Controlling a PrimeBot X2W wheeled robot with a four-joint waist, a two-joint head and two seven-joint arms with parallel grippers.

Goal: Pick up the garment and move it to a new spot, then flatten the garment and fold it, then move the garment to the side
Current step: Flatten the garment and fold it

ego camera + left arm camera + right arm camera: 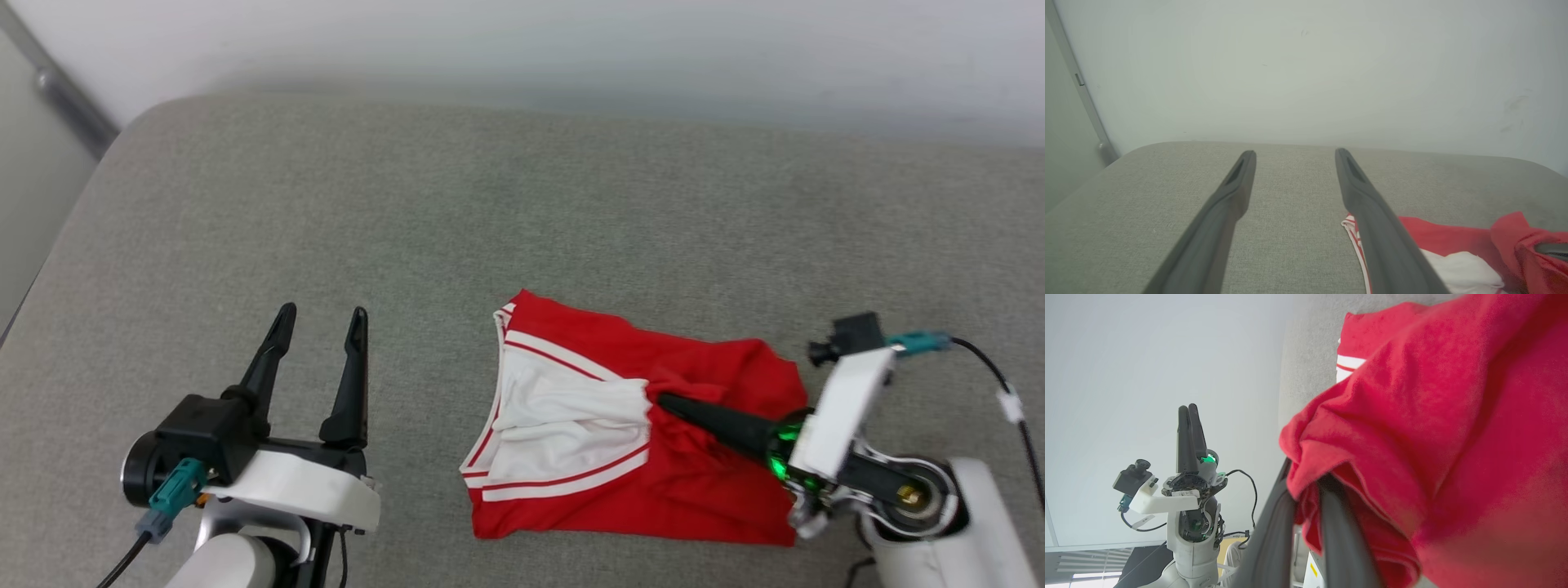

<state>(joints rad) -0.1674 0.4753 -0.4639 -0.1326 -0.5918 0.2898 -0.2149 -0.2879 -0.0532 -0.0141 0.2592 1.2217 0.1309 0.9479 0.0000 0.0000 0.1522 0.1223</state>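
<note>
Head view: red jersey-style garment [694, 482] with white, striped-trim sleeves is lying crumpled on grey fabric-covered tabletop [490, 204]; pale wall [571, 41] behind. Right gripper [660, 400] is clenching a red fold mid-garment. Left gripper [322, 312] is hovering spread wide, well apart.

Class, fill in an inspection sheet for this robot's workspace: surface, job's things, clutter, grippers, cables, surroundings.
Surface: grey woven fabric surface, flat, with a rounded far corner.
Job's things: red shirt with white sleeve and red-white striped trim, lying rumpled right of centre.
Clutter: nothing seen.
Grippers: left gripper open, holding nothing, apart from the shirt; right gripper shut on a bunched red fold near the shirt's middle.
Cables: black cable with teal plug at the right wrist; second teal-plugged cable at the left wrist; both off the shirt.
Surroundings: pale plain wall behind; grey post far left.
</note>
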